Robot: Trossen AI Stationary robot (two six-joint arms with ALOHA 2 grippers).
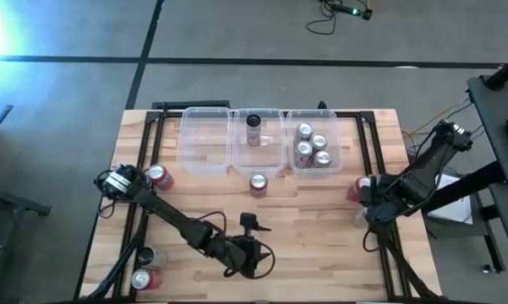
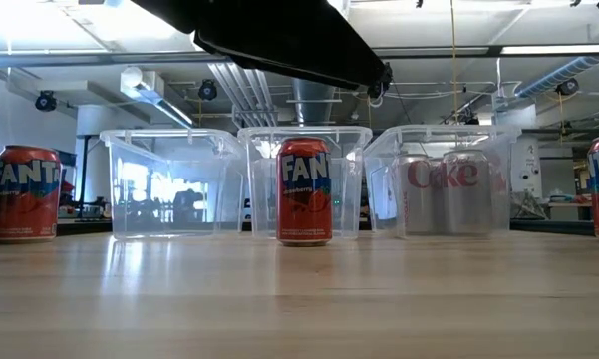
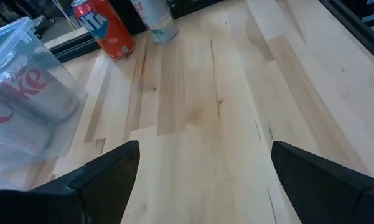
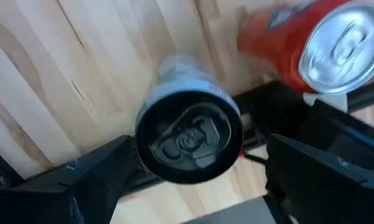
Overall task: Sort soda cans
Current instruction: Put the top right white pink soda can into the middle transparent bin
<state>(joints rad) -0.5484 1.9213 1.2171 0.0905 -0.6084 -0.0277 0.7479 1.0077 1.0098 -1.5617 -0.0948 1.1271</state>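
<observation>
Black-topped can is standing upright at the counter's right edge beside a red can, directly under the right end effector, whose fingers are spreading apart either side, far nearer than the left end effector

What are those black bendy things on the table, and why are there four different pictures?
Those are two robot arms, each ending in a two-finger gripper. It sorts soda cans into clear bins. One camera looks straight down, one sits low at table height, and one rides on each wrist.

From above, the left gripper is open over bare wood near the front of the table, holding nothing. The right gripper is at the right edge; its wrist camera shows its open fingers on either side of a black-topped can, with a red can beside it.

The right bin holds four silver Coke cans, the middle bin one dark can, and the left bin is empty. A red Fanta can stands in front.
</observation>
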